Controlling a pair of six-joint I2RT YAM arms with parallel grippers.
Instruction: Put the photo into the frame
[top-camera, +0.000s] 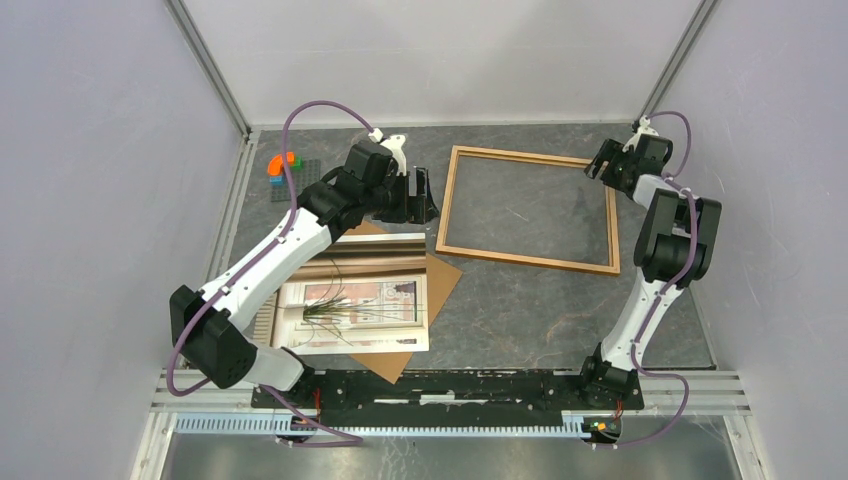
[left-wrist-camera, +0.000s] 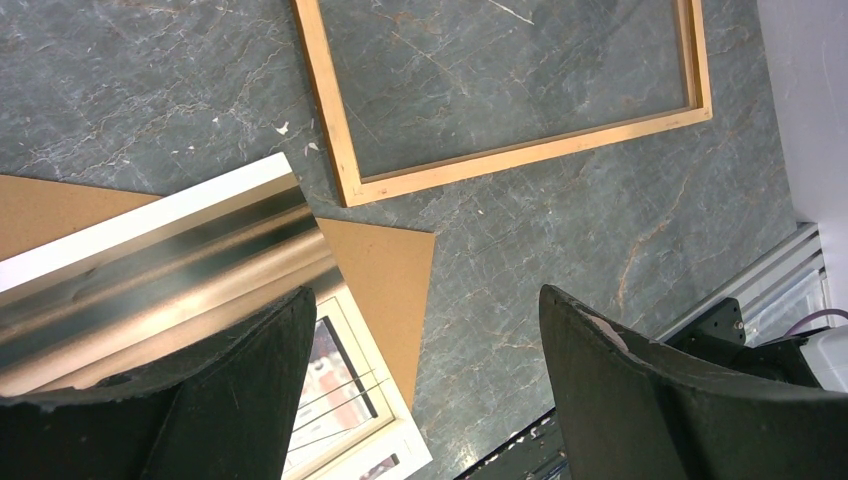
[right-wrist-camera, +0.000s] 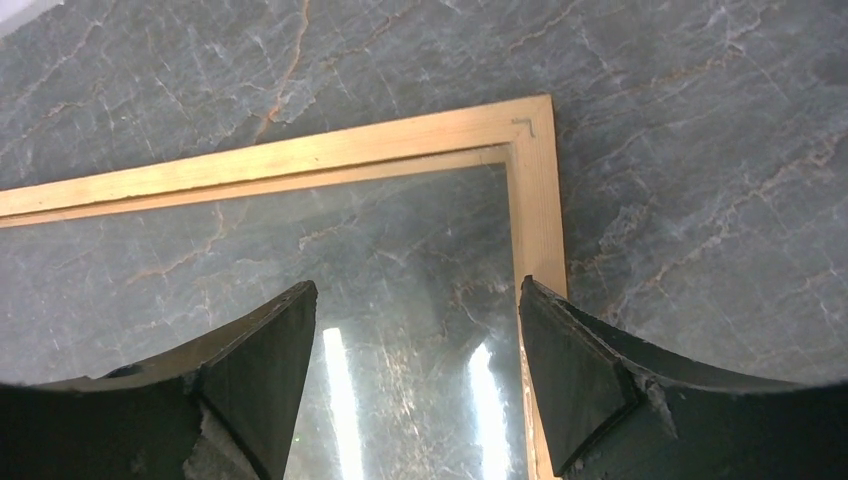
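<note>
Surface (top-camera: 520, 310): grey, veined, carries everything. Frame (top-camera: 527, 258): light wood, lies flat on the far right half, slightly skewed; glints inside it suggest a pane is seated, not certain. Backing board (top-camera: 443, 272): plain brown, lies near left under the photo, corners poking out. Photo (top-camera: 350, 300): white-bordered print, flat on the board, close to the frame, with a shiny band along its far edge. Left pincer (left-wrist-camera: 428, 292): jaws apart, nothing between them, hovering over the photo's far right corner. Right pincer (right-wrist-camera: 417, 283): jaws apart, holding nothing, above the frame's far right corner with one finger over the right rail; cannot tell whether it touches the wood. Small coloured blocks (top-camera: 283, 165): far left, out of play. Judgement: photo not yet lifted, so the step in hand is the pickup by the left arm. To do it well: take the print at a free edge or corner, one finger slipped under, without catching the board; close gently to avoid a crease; carry it level; turn it to match the frame's skew; seat one edge in the opening first, then lower the rest. The right pincer can steady the rail, keeping off the pane.
</note>
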